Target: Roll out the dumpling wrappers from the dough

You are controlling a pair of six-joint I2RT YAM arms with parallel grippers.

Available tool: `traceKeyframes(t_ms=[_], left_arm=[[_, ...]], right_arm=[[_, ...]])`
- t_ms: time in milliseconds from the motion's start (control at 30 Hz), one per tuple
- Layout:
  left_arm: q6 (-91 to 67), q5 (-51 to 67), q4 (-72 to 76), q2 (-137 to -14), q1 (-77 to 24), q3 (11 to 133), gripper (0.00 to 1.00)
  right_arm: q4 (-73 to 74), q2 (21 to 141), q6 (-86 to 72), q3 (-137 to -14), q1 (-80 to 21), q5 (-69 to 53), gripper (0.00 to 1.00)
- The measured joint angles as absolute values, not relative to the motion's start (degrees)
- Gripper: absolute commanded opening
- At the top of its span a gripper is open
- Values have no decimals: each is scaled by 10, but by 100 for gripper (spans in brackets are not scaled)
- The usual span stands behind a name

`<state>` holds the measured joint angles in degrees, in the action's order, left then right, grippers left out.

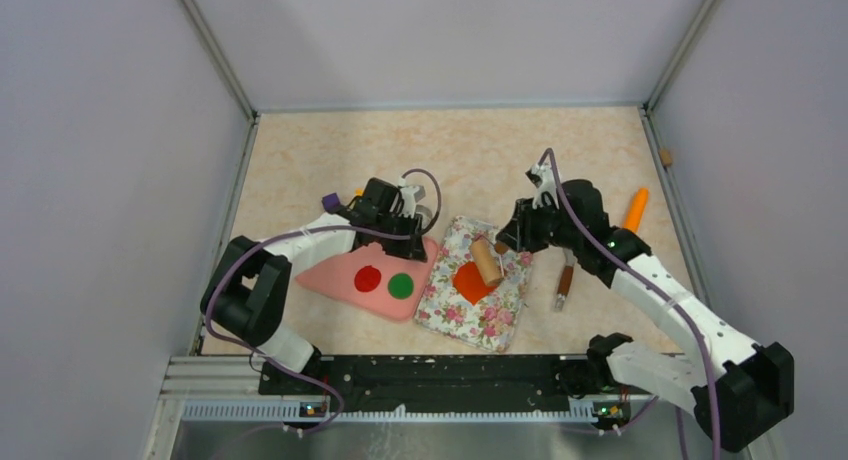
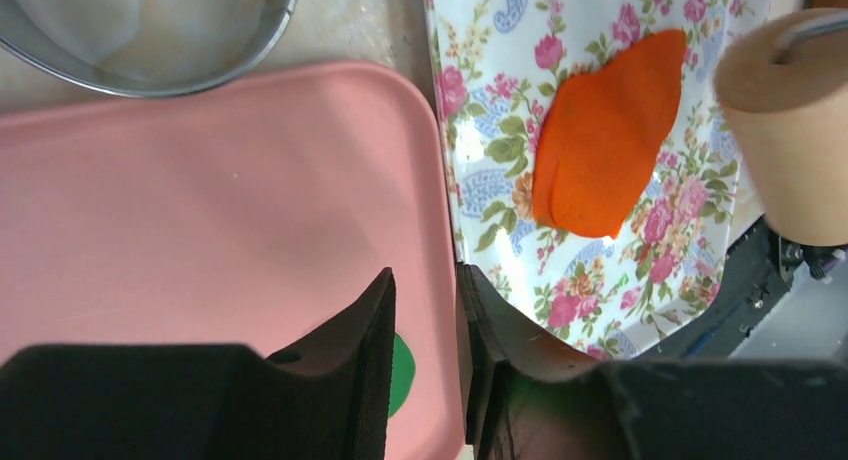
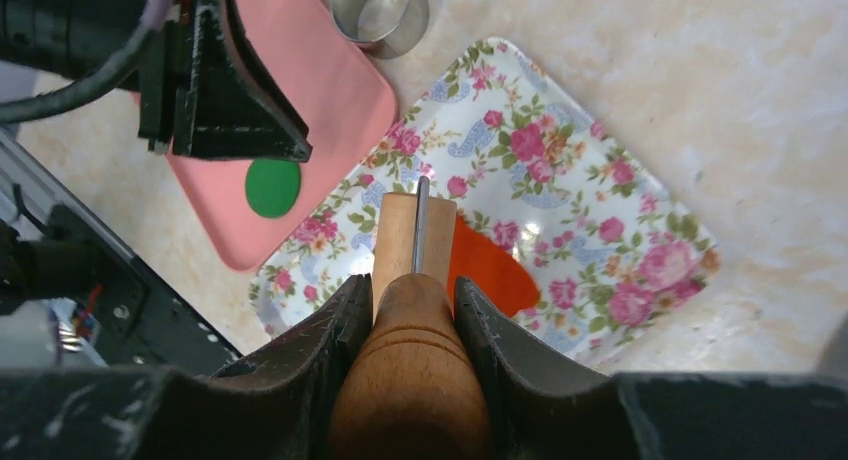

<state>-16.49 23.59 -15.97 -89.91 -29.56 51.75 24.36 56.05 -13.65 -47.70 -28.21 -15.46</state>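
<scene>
My right fingers (image 3: 500, 350) clench the roller (image 3: 408, 280), its long axis pointing across the floral tray (image 3: 610, 220), with the flat dough (image 3: 490, 270) lying mid-tray below its raised barrel, while my left fingers (image 2: 368, 360) hang released just beside that tray.

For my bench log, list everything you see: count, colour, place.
floral tray: one, flowered white, centre
dough: one, orange-red, flat on the floral tray
rolling pin: one, wooden, over the tray
pink board: one, pink, left of the tray
red wrapper: one, red, on the pink board
green wrapper: one, green, beside it
ring cutter: one, metal, behind the board
carrot-shaped stick: one, orange, far right
brown-handled tool: one, right of the tray
left hand: black, open, above the board
right hand: black, shut on the rolling pin
</scene>
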Motion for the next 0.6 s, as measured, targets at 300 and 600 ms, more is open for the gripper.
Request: traceKeyframes(t_ms=[300, 600], left_arm=[[-193, 288, -132, -900, -297, 453, 51], [-269, 307, -47, -921, -308, 415, 8]], right_arm=[[152, 587, -306, -378, -260, -156, 0], [53, 612, -351, -312, -260, -157, 0]])
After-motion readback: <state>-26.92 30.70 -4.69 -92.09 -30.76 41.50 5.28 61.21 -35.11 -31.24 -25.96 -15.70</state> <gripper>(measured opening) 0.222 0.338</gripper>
